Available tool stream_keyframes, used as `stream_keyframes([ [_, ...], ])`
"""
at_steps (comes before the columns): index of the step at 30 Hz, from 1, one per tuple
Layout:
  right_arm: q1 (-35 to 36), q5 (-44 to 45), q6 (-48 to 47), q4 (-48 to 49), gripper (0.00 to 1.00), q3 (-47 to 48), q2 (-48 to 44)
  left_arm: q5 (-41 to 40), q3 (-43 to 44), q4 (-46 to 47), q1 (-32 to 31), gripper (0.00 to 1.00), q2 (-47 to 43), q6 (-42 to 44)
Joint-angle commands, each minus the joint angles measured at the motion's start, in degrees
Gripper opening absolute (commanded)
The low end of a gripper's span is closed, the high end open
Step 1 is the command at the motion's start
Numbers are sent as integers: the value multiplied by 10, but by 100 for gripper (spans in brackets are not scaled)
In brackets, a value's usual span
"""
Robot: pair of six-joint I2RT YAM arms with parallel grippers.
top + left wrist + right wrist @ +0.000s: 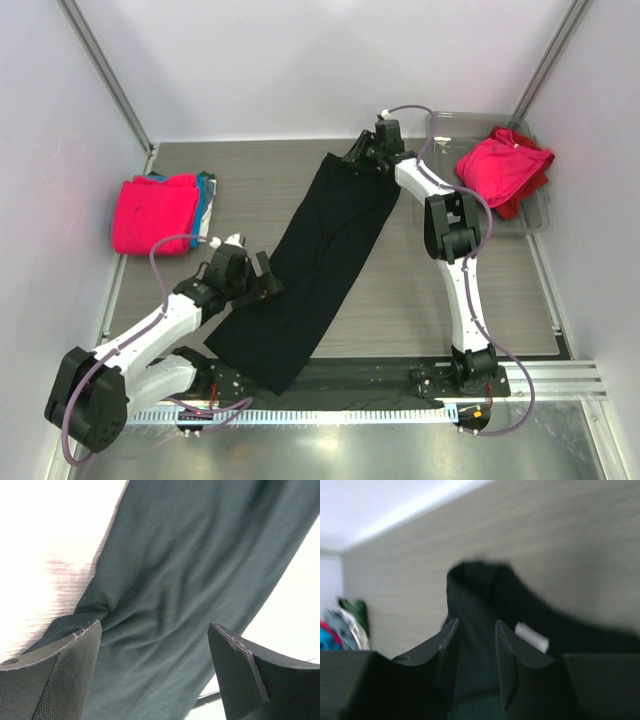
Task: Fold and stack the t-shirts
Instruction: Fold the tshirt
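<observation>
The left gripper (pixel 155 630) hangs with jaws wide apart over the black t-shirt (pixel 320 250), near its left edge, gripping nothing. The right gripper (pixel 476 627) is narrowly parted at the collar end. The shirt lies in a long diagonal strip on the grey table (pixel 420 290). A pink stack (pixel 152 212) sits far left, and a pink shirt (pixel 500 165) lies in the clear tray (pixel 470 117) at the right.

A grey wood-grain table (pixel 400 290) carried a black t-shirt (pixel 320 260) stretched between the left gripper (pixel 265 282) and right gripper (pixel 356 156), a pink-topped folded stack (pixel 155 212) left of the left gripper, and a clear tray (pixel 541 216) right of the right gripper.
</observation>
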Motion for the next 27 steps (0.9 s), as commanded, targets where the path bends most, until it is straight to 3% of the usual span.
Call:
stream_keyframes([
  [1,20,11,-117,-45,41,-66,-137,-18,72,-73,1,88,-13,39],
  [7,24,86,-152,-73,45,-247,-266,-20,175,-77,2,89,25,58],
  [17,24,104,-126,-25,40,-470,-442,39,340,120,17,85,273,29],
  [22,24,114,-97,47,39,-610,-542,83,471,163,37,70,439,12],
  [27,21,164,-100,108,39,-702,-624,89,560,163,41,52,547,4],
])
